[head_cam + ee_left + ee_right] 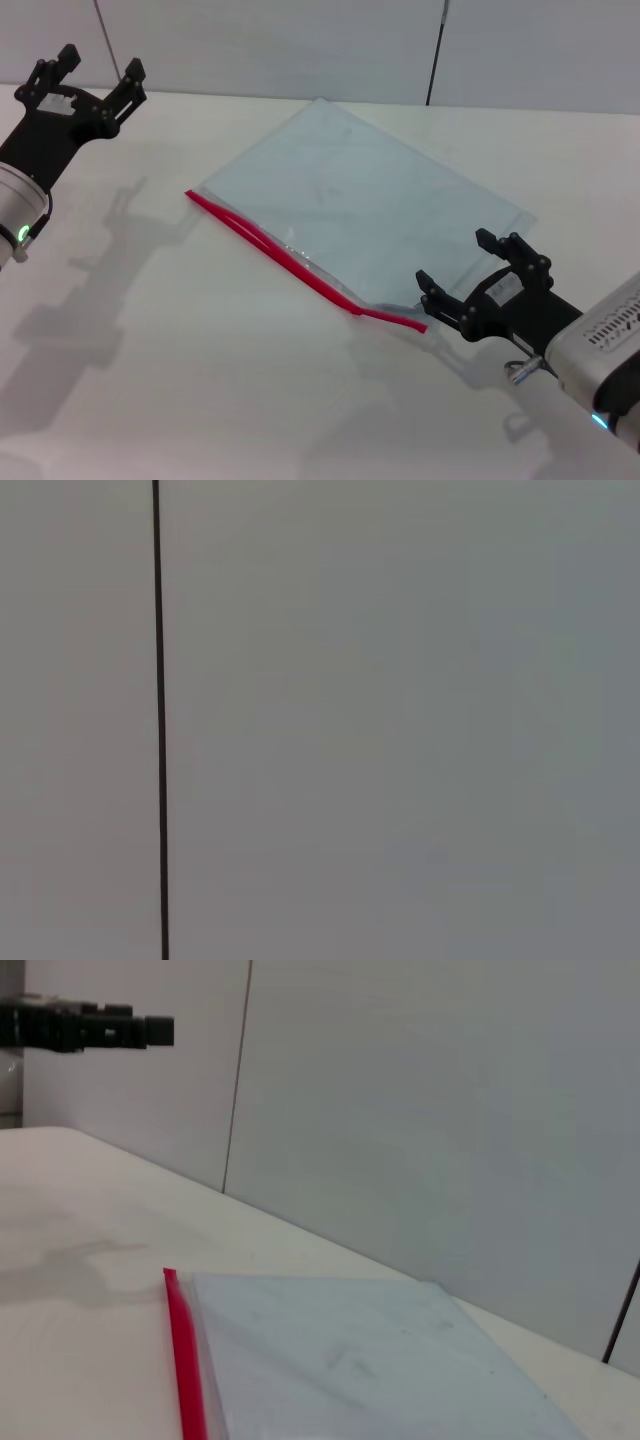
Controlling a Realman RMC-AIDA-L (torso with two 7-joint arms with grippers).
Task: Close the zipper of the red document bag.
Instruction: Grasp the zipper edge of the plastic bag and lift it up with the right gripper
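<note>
Bag (370, 205), translucent blue-grey, lies flat and slanted mid worktop (180, 380); red zipper (300, 265) runs along its near long edge, w/ a gap showing partway along. Right pincer (468, 270) hovers low just beside the zipper's right end, fingers spread, holding nothing. Left pincer (92, 72) is raised at the far left, well apart from the bag, fingers also spread. Right wrist view shows zipper and bag surface close up.

The blue-grey document bag (365, 205) lies flat on the white counter (180, 380), its zipper (300, 265) along the near long edge. The right pincer (485, 272) hovers spread at the bag's near right corner, by the zipper's end. The left pincer (95, 75), also spread, hangs well apart beyond the bag's far left.
</note>
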